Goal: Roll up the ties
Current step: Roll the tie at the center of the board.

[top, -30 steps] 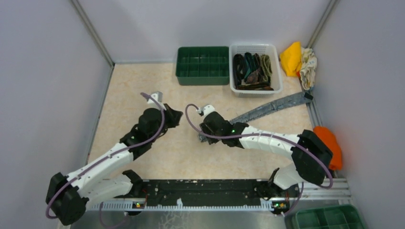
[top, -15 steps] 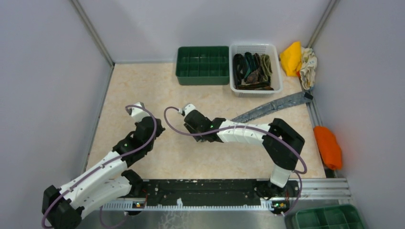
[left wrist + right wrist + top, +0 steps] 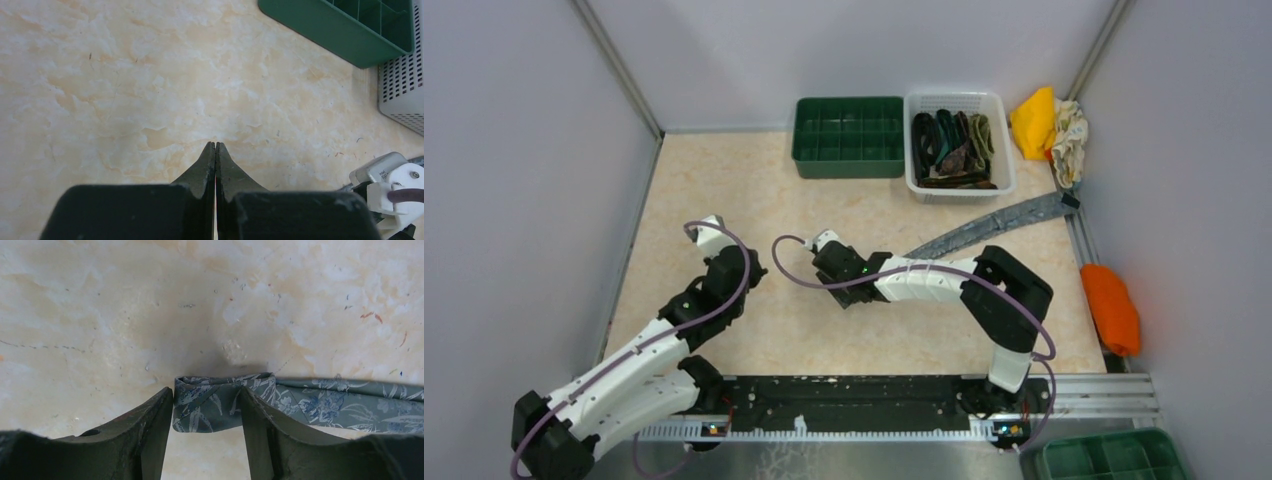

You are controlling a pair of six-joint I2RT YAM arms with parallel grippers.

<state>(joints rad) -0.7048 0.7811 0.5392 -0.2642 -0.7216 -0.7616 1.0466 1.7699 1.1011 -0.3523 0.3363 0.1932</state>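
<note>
A long grey patterned tie [image 3: 994, 225] lies flat on the table, running from the back right toward the middle. Its near end is folded over into a short flat fold [image 3: 210, 407], which lies on the table between the fingers of my right gripper [image 3: 206, 390]. That gripper's jaws stand open around the fold; the left finger is just at its edge and the right finger [image 3: 260, 420] overlaps the strip. In the top view the right gripper [image 3: 844, 292] hides the fold. My left gripper [image 3: 215, 145] is shut and holds nothing, well above bare table left of the right one [image 3: 754, 272].
A white basket [image 3: 1004, 150] at the back holds several dark ties [image 3: 952, 150]. A green compartment tray [image 3: 849, 137] stands left of it. Yellow cloth [image 3: 1034, 122] and orange cloth [image 3: 1111, 305] lie along the right wall. Another green tray [image 3: 1114, 455] sits at the near right.
Both arms have shifted left and a little nearer. The right gripper has carried the tie's end leftward and its jaws have spread wider. The left gripper stayed shut.
</note>
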